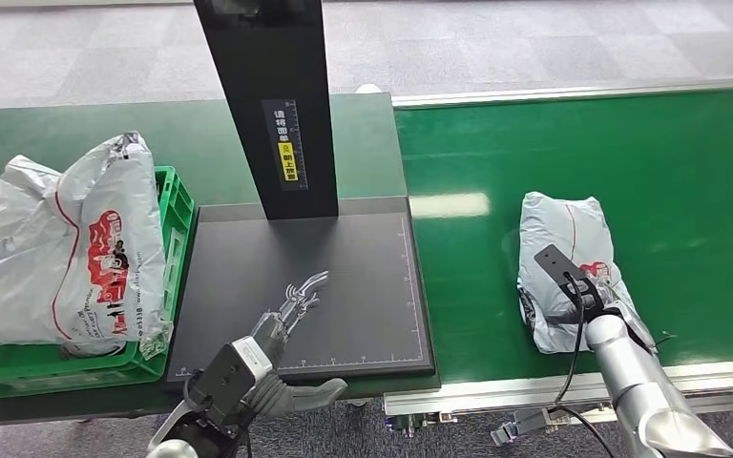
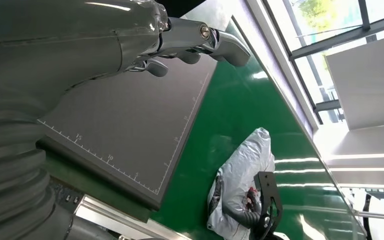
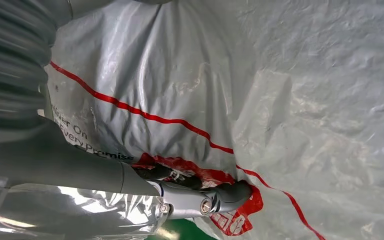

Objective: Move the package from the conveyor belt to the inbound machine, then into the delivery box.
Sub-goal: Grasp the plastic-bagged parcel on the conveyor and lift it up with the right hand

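Note:
A grey plastic package [image 1: 563, 239] with red print lies on the green conveyor belt [image 1: 630, 162], right of the inbound machine's black plate [image 1: 344, 277]. My right hand [image 1: 592, 305] is on the package's near end. In the right wrist view the thumb [image 3: 205, 200] and dark fingers [image 3: 165, 172] pinch the package [image 3: 280, 100] at its red print. My left hand [image 1: 267, 372] hovers at the plate's front edge, fingers spread and holding nothing. The left wrist view shows the left hand [image 2: 130, 40] over the plate and the package [image 2: 245, 165] beyond it.
The machine's black column [image 1: 267, 95] rises behind the plate. A green crate [image 1: 177, 205] at the left holds large grey packages [image 1: 76, 248] that bulge above its rim. The belt's metal rail [image 1: 496, 391] runs along the front.

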